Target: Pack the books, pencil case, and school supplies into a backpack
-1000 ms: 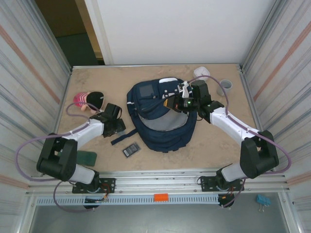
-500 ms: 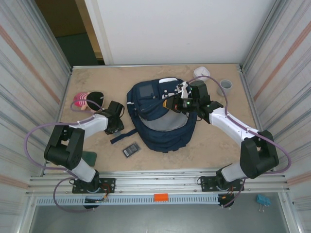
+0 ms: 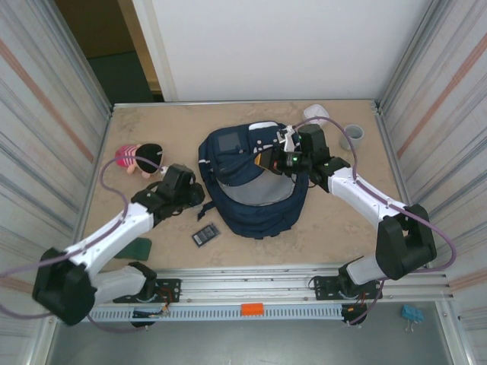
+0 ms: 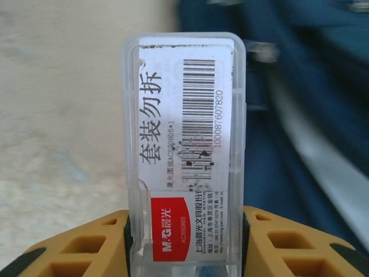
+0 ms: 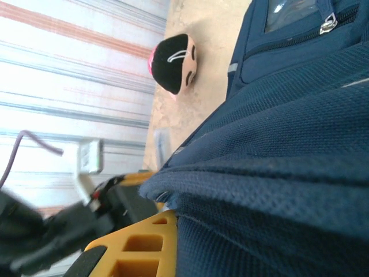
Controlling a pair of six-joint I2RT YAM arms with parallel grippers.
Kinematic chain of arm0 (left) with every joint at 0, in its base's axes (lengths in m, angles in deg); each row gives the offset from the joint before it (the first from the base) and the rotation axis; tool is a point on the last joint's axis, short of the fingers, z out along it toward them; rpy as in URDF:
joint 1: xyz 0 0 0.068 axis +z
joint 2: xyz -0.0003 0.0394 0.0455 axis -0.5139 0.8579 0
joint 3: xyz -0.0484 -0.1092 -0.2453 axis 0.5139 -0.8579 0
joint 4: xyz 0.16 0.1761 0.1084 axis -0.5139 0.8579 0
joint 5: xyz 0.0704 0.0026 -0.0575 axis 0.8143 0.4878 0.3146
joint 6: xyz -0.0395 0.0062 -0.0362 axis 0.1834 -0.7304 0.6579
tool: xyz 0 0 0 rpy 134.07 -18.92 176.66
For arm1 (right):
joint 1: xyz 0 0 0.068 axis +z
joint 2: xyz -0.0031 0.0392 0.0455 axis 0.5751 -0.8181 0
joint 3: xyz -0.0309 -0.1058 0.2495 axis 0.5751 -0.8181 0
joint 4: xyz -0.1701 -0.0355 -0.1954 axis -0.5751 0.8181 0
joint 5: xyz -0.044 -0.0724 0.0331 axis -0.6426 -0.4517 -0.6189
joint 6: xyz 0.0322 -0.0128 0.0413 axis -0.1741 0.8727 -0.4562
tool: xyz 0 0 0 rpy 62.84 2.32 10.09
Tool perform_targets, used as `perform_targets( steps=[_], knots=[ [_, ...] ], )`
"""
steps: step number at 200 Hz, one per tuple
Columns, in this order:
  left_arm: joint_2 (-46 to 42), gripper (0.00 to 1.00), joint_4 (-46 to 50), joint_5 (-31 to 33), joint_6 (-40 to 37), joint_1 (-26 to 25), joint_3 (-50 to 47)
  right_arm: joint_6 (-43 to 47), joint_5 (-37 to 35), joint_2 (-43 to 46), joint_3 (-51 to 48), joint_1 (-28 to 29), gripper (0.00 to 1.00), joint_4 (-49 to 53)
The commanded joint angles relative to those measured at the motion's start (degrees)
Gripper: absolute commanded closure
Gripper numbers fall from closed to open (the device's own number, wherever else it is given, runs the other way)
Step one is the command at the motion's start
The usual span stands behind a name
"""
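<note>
The navy backpack [image 3: 251,182] lies in the middle of the table with its main opening gaping. My left gripper [image 3: 195,199] hovers just left of it. It is shut on the slim clear packet [image 4: 184,115] with a barcode label and a red mark, which stands up between the yellow fingers [image 4: 86,248]. My right gripper [image 3: 275,160] is shut on the backpack's upper rim [image 5: 271,173] and holds the fabric up. The black rectangle with a grey panel [image 3: 205,234] lies in front of the backpack. The dark green book [image 3: 138,247] lies near the left front. The pink and black pencil case [image 3: 140,158] rests at the left.
A white round device [image 3: 316,114] and a grey cup [image 3: 352,135] stand at the back right. A backpack strap [image 3: 204,210] trails toward my left gripper. Striped curtains close in both sides, and a rail runs along the front edge.
My left gripper closed on the clear packet, then the arm rose with it. The right gripper stayed on the backpack's rim.
</note>
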Motion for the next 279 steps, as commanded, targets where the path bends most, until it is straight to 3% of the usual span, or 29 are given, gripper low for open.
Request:
perform_targets(
  steps=[1,35,84,109,136,181,234,279],
  knots=[
    [-5.4,0.68,2.0,0.1,2.3,-5.2,0.1,-5.5,2.9,0.0,3.1,-0.8,0.94,-8.4],
    [-9.2,0.69,1.4,-2.4,1.3,-11.5,0.6,-7.1,3.7,-1.8,6.0,-1.0,0.94,-9.1],
    [-6.7,0.69,-3.6,-8.4,-5.9,-20.8,-0.3,-7.9,4.6,-3.9,7.9,-1.0,0.94,-9.1],
    [-3.1,0.68,-7.5,-10.4,-5.4,-20.9,-0.1,-8.4,5.1,-3.8,8.2,-1.0,0.94,-9.5],
    [3.2,0.66,-7.3,-8.1,-7.2,-20.2,6.3,-8.0,5.1,-2.6,7.8,-0.8,0.93,-8.8],
    [14.1,0.66,-5.7,-8.8,-4.8,-14.6,15.4,-7.2,5.3,-1.0,7.2,0.0,0.93,-7.6],
    [19.1,0.35,-3.0,-7.9,-3.8,-12.5,19.6,-6.0,4.9,-0.2,7.0,0.1,0.93,-6.1],
    [14.4,0.32,-4.0,-8.5,-4.1,-14.0,15.2,-5.7,5.0,0.0,6.8,0.1,0.93,-6.0]
  ],
)
